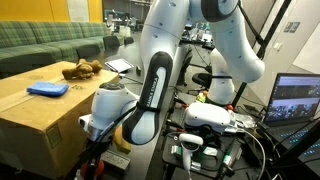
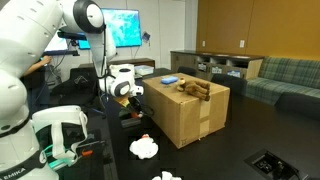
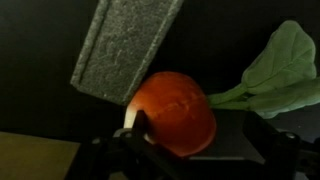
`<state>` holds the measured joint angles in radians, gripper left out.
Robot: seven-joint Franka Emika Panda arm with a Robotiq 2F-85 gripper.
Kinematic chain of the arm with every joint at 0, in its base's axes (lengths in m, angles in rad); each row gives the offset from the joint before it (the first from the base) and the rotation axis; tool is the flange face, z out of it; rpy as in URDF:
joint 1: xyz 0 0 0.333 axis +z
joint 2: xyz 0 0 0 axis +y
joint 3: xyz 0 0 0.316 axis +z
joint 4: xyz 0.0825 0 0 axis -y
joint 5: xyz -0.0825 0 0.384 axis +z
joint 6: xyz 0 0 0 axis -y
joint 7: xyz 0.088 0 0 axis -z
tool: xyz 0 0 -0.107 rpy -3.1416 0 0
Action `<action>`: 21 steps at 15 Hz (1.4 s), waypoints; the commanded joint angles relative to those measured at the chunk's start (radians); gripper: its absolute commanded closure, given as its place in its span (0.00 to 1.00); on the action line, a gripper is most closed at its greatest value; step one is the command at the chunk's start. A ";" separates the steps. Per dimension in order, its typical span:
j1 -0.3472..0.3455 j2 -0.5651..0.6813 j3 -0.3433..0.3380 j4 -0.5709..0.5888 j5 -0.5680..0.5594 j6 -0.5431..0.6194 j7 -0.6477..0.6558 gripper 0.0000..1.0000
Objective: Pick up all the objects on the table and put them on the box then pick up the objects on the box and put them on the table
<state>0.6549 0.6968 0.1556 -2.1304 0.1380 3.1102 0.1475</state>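
Note:
In the wrist view an orange-red round toy fruit [image 3: 172,105] with a green leaf [image 3: 275,65] lies on the dark table. My gripper [image 3: 198,130] is open around it; the left finger [image 3: 134,122] is close against the fruit and the right one stands apart. In both exterior views the gripper [image 1: 96,130] [image 2: 128,100] hangs low beside the tan cardboard box [image 1: 35,120] [image 2: 190,120]. On the box top lie a flat blue object [image 1: 47,89] [image 2: 168,79] and a brown plush toy [image 1: 80,69] [image 2: 196,90]. The black table [image 2: 225,160] runs in front of the box.
A grey rough block [image 3: 125,50] lies just beyond the fruit. White crumpled items [image 2: 145,147] [image 2: 166,176] sit on the table. A laptop [image 1: 296,100] and white devices [image 1: 210,117] crowd the bench. Green sofas [image 1: 50,40] [image 2: 285,75] stand behind.

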 commanded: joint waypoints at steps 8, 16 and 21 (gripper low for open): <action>0.219 0.045 -0.233 0.043 -0.013 0.010 0.112 0.73; -0.116 -0.096 0.082 -0.007 -0.025 -0.187 -0.069 0.96; -0.260 -0.295 0.179 -0.023 -0.006 -0.412 -0.102 0.96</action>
<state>0.4671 0.5565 0.2902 -2.1080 0.1370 2.8129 0.0623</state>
